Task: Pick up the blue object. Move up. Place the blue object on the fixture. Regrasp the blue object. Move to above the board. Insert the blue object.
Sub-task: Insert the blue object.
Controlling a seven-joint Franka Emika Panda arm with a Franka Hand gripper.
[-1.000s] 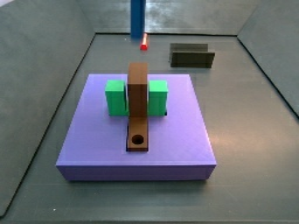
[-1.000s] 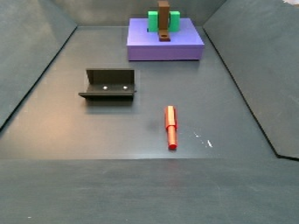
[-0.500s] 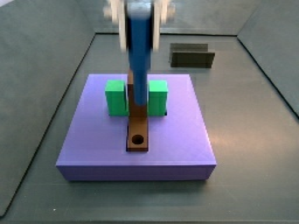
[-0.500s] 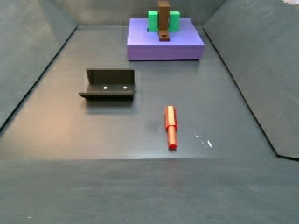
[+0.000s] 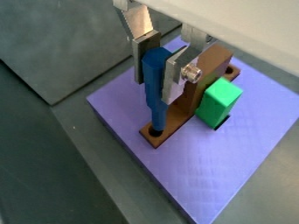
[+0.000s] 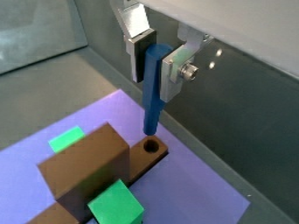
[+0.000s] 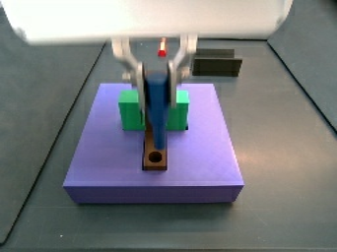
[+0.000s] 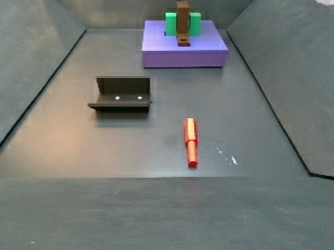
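My gripper (image 5: 162, 66) is shut on the blue peg (image 5: 156, 87) and holds it upright over the purple board (image 5: 198, 179). The peg's lower tip is at the round hole (image 6: 149, 146) at the end of the brown bar (image 6: 93, 162); I cannot tell whether it has entered. In a side view the gripper (image 7: 158, 71) and peg (image 7: 158, 103) hang over the bar (image 7: 156, 148), between the green block's (image 7: 129, 110) halves. The fixture (image 8: 120, 95) stands empty on the floor. The gripper is out of that view.
A red peg (image 8: 190, 142) lies on the grey floor near the fixture, and shows behind the gripper (image 7: 162, 45). The fixture (image 7: 216, 63) stands beyond the board. Sloping grey walls enclose the floor.
The gripper has come down over the board with the blue peg in it. The peg's tip has dropped from high above the bar to the hole's end. Nothing else moved.
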